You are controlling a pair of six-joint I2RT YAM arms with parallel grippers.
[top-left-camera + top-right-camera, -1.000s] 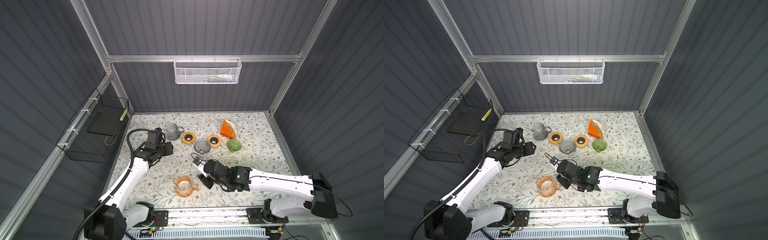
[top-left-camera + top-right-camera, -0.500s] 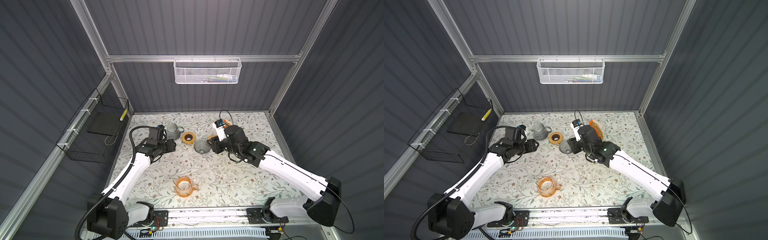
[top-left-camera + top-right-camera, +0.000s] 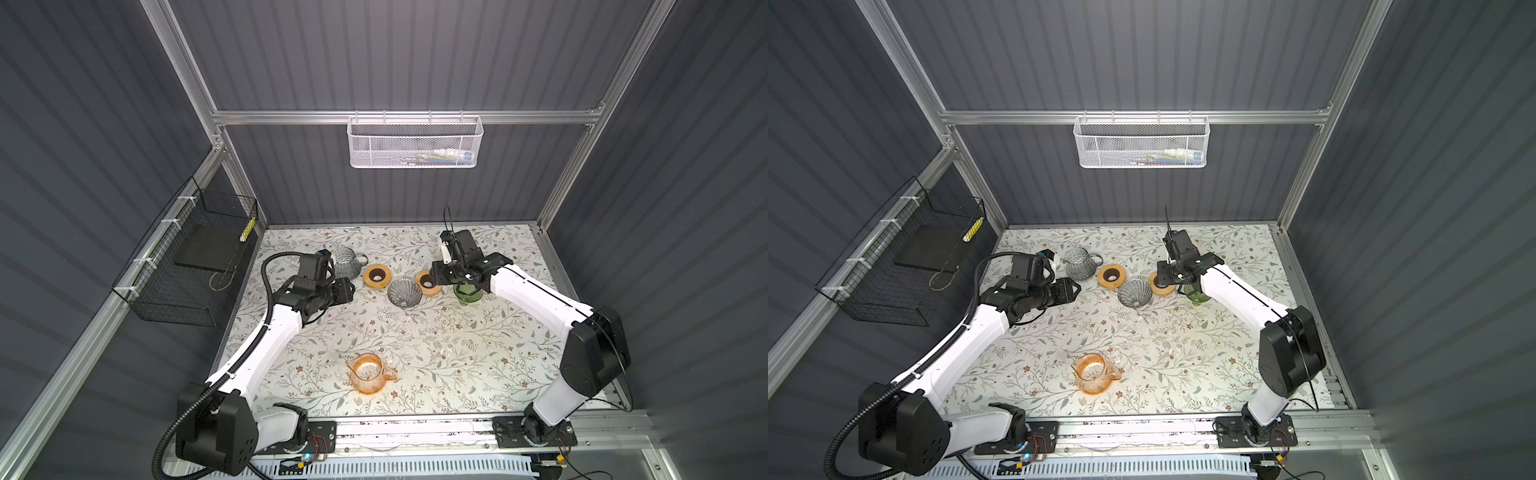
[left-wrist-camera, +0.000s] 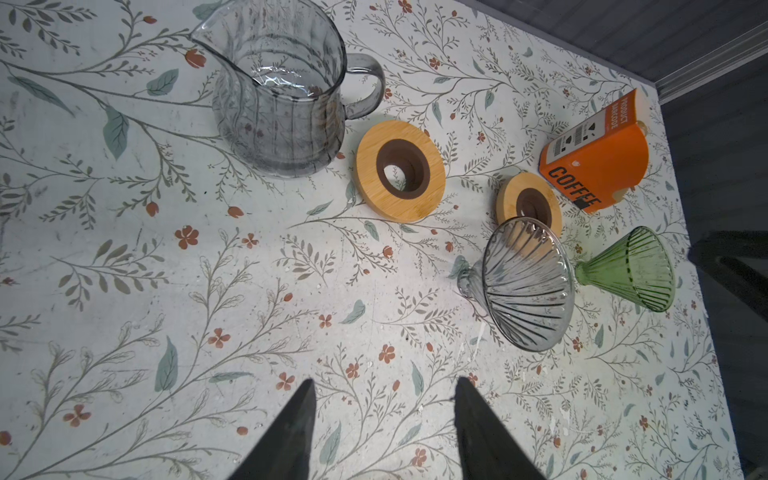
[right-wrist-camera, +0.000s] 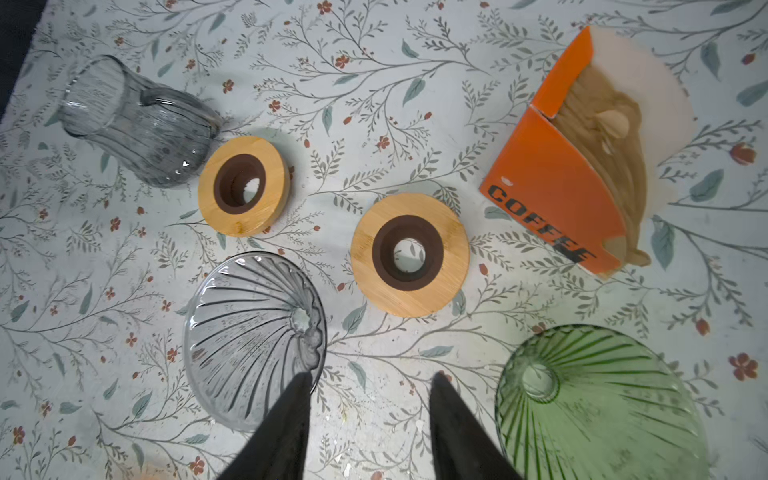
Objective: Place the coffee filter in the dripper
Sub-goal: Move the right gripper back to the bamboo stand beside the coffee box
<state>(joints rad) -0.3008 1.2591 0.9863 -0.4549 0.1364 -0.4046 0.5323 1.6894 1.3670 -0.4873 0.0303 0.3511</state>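
nothing done yet: filters in the box, drippers bare

top views: my left pincer [image 3: 349,287] hangs by the grey jug [image 3: 345,262]. my right pincer [image 3: 1160,276] is near the grey dripper [image 3: 1134,293] and green dripper [image 3: 467,294], and my arm hides the box.
left wrist: jaws wide, empty. both drippers stand upright, no paper inside.
right wrist: jaws wide, empty. the filters [image 5: 602,124] sit in the orange box [image 5: 540,187], untouched.
left to do: pick one filter, seat it.

orange filter box [image 5: 540,195] | side: "COFFEE" | end face: "PRODUCT BARCODE"
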